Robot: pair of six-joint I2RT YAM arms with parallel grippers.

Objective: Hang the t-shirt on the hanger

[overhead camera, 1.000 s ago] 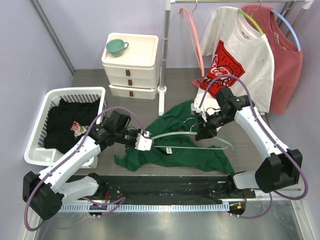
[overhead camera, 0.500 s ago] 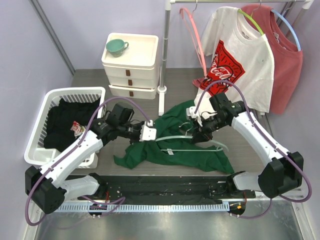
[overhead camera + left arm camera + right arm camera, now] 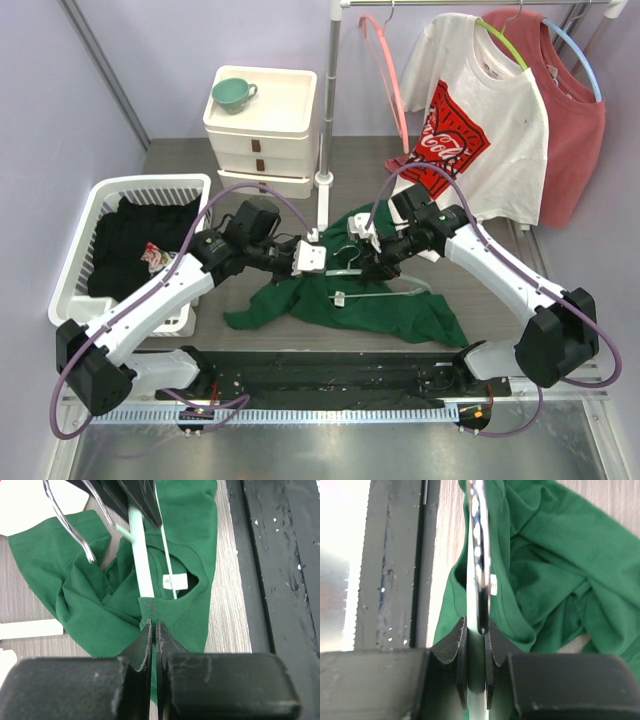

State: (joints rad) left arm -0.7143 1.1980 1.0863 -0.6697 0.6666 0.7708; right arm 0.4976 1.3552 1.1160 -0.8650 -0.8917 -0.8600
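The t-shirt (image 3: pixel 385 308) lies rumpled on the worktop (image 3: pixel 180 160) between your two arms, with its neck opening turned up so the white label (image 3: pixel 175 581) shows. Treat it as light, limp cloth. It will sag, fold and drag wherever you do not support it, and none of its edges will stay put by itself. The ribbed collar (image 3: pixel 150 609) looks like the firmest part, so that is where you want your hold. Your left gripper (image 3: pixel 153 630) is closed on that rib, pinching the rim of the opening near the label. A thin pinch like this can slip if you haul on it, so pull gently and along the rib.

The hanger (image 3: pixel 141 562) is also light, but it is stiff and smooth. It is probably slick against the cloth, so it should slide in readily once the neck is held open. Your right gripper (image 3: pixel 479 630) is clamped on its pale plastic beside the silver hook (image 3: pixel 479 555), holding it over the shirt. Because you hold it by smooth plastic, the hanger may swivel in the grip if an arm snags on fabric. One pale arm reaches down to the collar at your pinch. I cannot tell whether its tip is already inside the neck.
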